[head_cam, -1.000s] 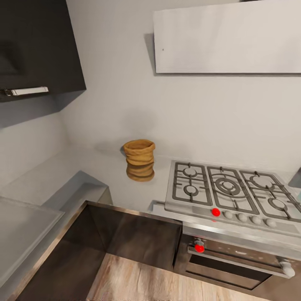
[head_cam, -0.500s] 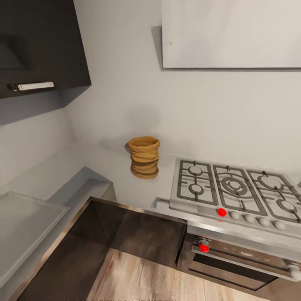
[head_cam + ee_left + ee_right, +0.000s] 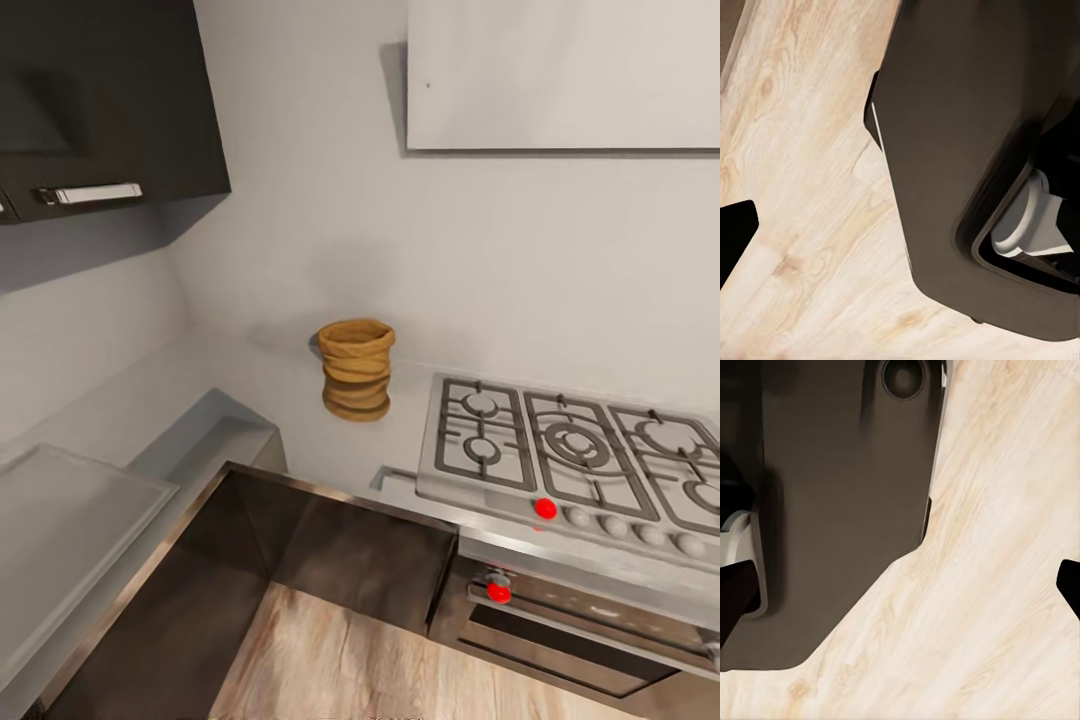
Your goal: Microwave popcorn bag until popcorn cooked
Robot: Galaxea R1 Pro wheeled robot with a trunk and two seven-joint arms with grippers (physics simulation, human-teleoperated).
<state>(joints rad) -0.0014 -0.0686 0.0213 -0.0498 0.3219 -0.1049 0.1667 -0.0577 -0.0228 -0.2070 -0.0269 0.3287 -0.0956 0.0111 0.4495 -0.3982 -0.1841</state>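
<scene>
Popcorn bag stands upright on the tabletop near the back wall, just beside the hob and apart from it. It is well away from both grippers, which hang low by the robot's dark base, pointing down at the wooden floor. A dark fingertip shows at the edge of each wrist view, but whether either gripper is wide or narrow cannot be told. The bag looks soft and light, its wrinkled sides likely to crumple under a squeeze. The thick rolled rim seems the firmest part, so a pinch over the rim, or a gentle grip across the body below it, would probably hold best. The mouth's contents are too small to make out.
</scene>
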